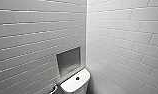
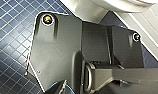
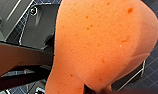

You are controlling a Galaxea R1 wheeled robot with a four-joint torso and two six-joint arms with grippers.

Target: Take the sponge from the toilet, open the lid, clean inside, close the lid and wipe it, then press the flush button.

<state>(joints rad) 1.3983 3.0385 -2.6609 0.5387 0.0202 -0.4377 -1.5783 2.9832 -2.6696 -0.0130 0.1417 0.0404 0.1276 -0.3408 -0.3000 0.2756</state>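
Observation:
The orange-red sponge (image 3: 102, 45) looms large in the right wrist view, and my right gripper (image 3: 95, 88) is shut on it above the blue floor. In the head view the toilet's white cistern (image 1: 71, 86) stands low in the corner, with the dark round flush button (image 1: 77, 78) in the middle of its top. The lid is hidden below the picture's edge. My left gripper (image 2: 111, 45) is open and holds nothing, hanging low beside the toilet's white base (image 2: 82, 10).
White brick tiles cover both walls, which meet in a corner behind the cistern. A recessed grey niche (image 1: 68, 60) sits in the left wall just above it. A metal fitting (image 1: 54, 88) shows left of the cistern. The floor is small dark-blue tiles (image 2: 12, 30).

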